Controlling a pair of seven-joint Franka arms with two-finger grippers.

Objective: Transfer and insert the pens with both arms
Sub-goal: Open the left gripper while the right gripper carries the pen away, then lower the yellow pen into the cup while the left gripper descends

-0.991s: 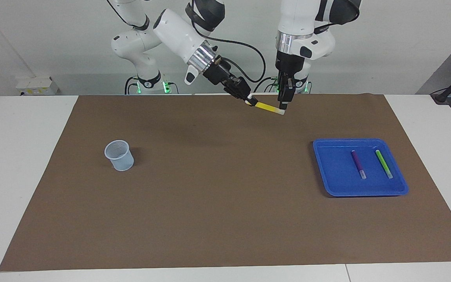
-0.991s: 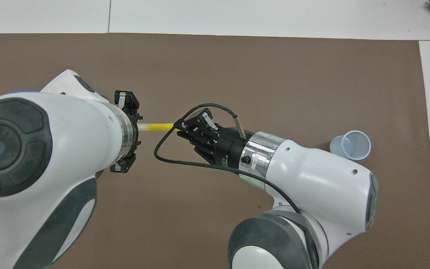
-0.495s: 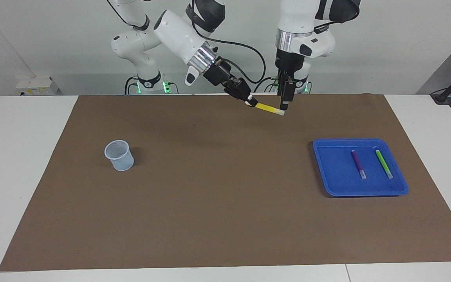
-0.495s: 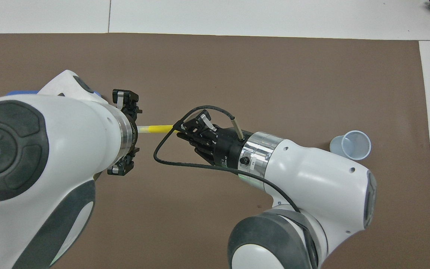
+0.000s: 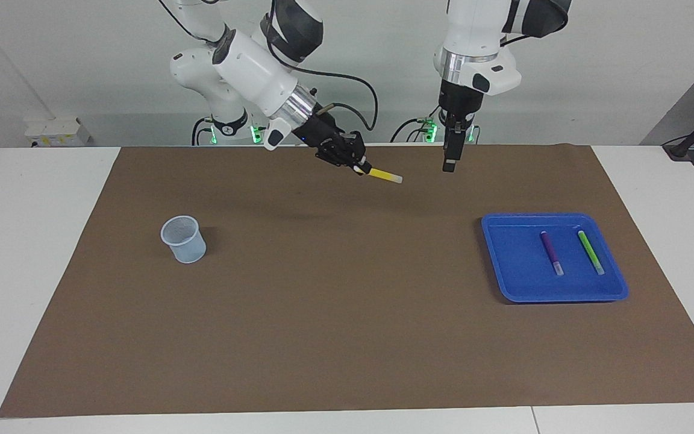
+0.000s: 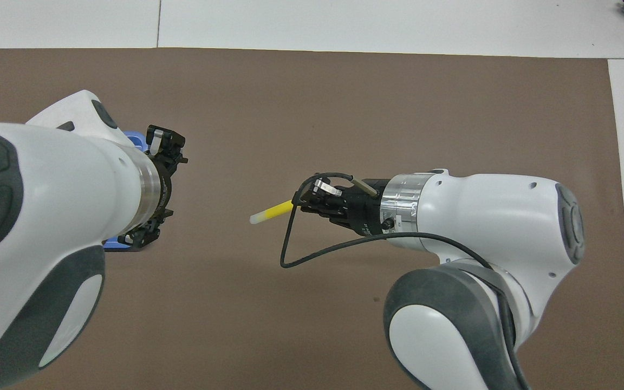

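1. Brown paper [image 5: 347,337] covered most of the white table, with a pale cup [image 5: 184,239] toward the right arm's end and a blue tray [image 5: 506,265] toward the left arm's end.
2. From my console I saw that the handover had just finished. A second earlier both grippers had been at the yellow pen [image 5: 384,175]; now they had drawn apart and only the right gripper [image 5: 359,167] carried it.
3. That gripper was clamped shut on the pen's coloured end. The pen stuck out nearly level over the paper, with its pale tip pointing toward the left arm. In the overhead view it [image 6: 271,212] hung in the same way, clear of everything else.
4. The left gripper [image 5: 449,163] had let go and pulled back toward the tray end, pointing straight down over the paper, well in from the robots' edge. It held nothing and touched nothing. I could not make out from my screens how wide its fingers stood.
5. The purple pen [image 5: 551,253] and the green pen [image 5: 591,252] lay side by side in the tray, apart from each other.
6. I judged the transfer of the first pen done. What remained was to carry it over the cup and drop it in, then fetch the two in the tray.
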